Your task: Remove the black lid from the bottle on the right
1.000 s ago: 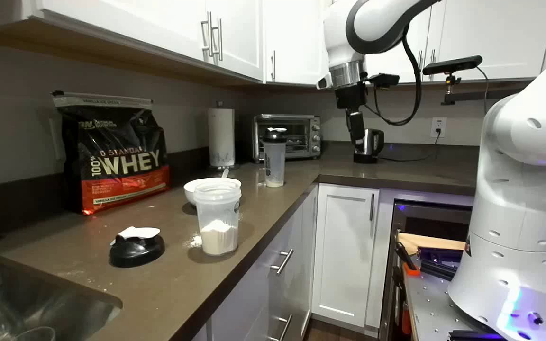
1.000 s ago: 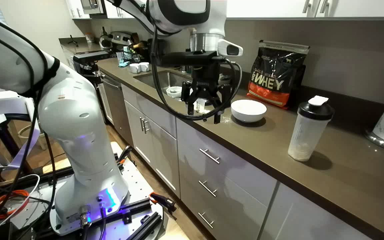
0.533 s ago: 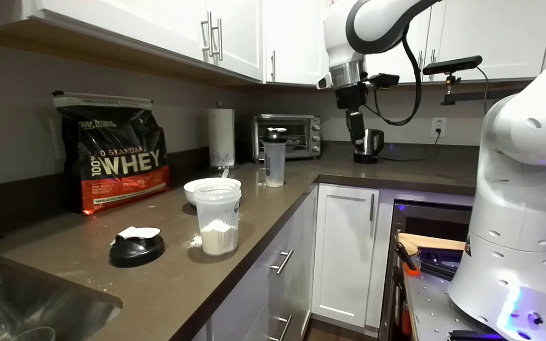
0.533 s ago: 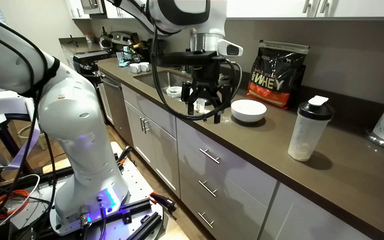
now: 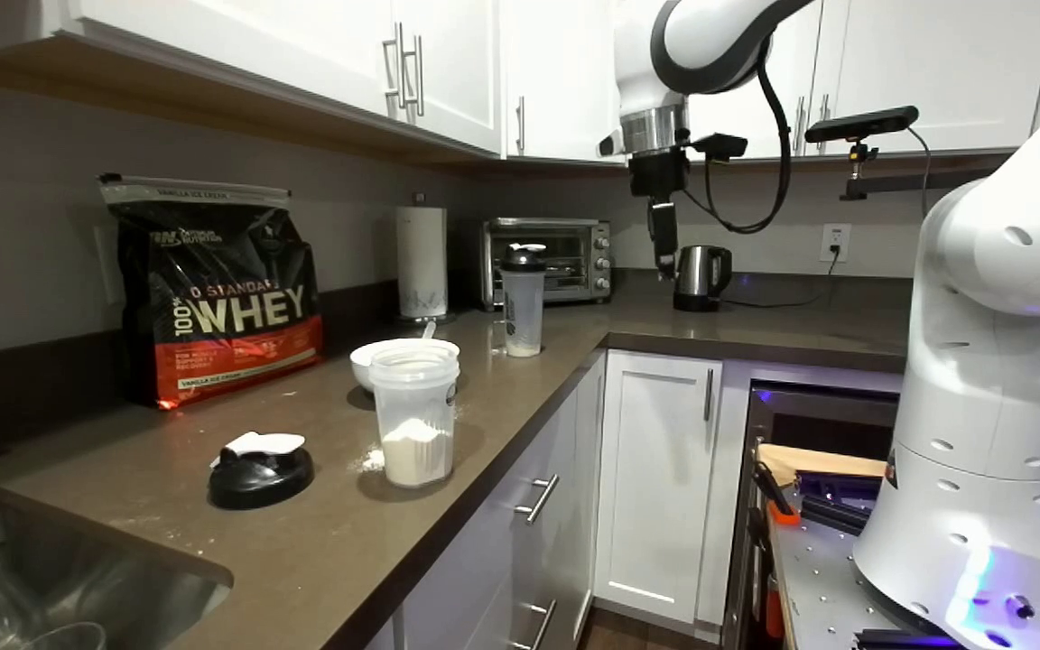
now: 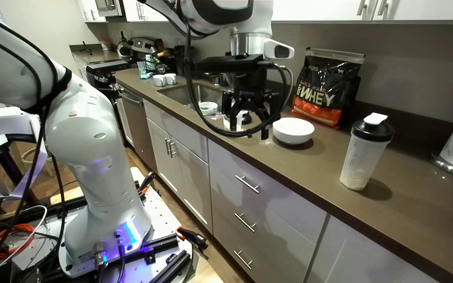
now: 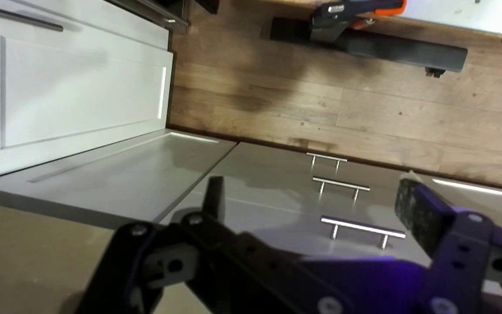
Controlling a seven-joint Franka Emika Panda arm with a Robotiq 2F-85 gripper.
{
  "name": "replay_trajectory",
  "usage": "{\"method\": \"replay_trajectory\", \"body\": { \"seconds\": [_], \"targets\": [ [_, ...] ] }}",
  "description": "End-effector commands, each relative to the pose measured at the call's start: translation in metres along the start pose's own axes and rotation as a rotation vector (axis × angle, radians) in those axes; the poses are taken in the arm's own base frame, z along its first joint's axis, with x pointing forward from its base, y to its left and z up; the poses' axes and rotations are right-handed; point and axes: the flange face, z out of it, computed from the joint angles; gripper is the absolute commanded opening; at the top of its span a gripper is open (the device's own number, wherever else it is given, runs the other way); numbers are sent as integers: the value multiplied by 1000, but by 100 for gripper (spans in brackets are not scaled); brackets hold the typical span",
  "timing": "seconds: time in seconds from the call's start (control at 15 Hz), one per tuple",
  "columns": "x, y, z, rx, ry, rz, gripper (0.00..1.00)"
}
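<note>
The bottle is slim, tall and translucent with a little pale powder at the bottom. It stands upright on the counter in both exterior views [image 5: 524, 316] [image 6: 364, 163]. The black lid, with a white flap on top, sits on the bottle's top in both exterior views [image 5: 524, 263] [image 6: 372, 131]. My gripper is in the air, well apart from the bottle, in both exterior views [image 5: 665, 267] [image 6: 249, 129]. In the wrist view the gripper [image 7: 314, 196] is open, its fingers [image 7: 423, 213] wide apart with nothing between them. Bottle and lid are out of the wrist view.
A white open tub [image 5: 413, 406] with powder, a white bowl [image 6: 293, 130] and a black disc with a white flap [image 5: 260, 474] are on the counter. A whey bag [image 6: 328, 88], paper-towel roll [image 5: 422, 257], toaster oven [image 5: 547, 262] and kettle [image 5: 699, 275] stand behind.
In the last half second my gripper has moved a little up and over toward the counter side, still open. The bottle, lid and other objects have not moved.
</note>
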Motion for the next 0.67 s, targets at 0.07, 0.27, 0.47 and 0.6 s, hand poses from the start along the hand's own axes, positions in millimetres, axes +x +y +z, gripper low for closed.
{"method": "replay_trajectory", "body": {
  "seconds": [0.07,0.27,0.47,0.6],
  "targets": [
    [56,43,-37,22,105,80,100],
    [83,66,-55,42,166,113,100],
    [103,86,-68,44,200,143,100],
    [114,99,-76,14,218,159,100]
  ]
}}
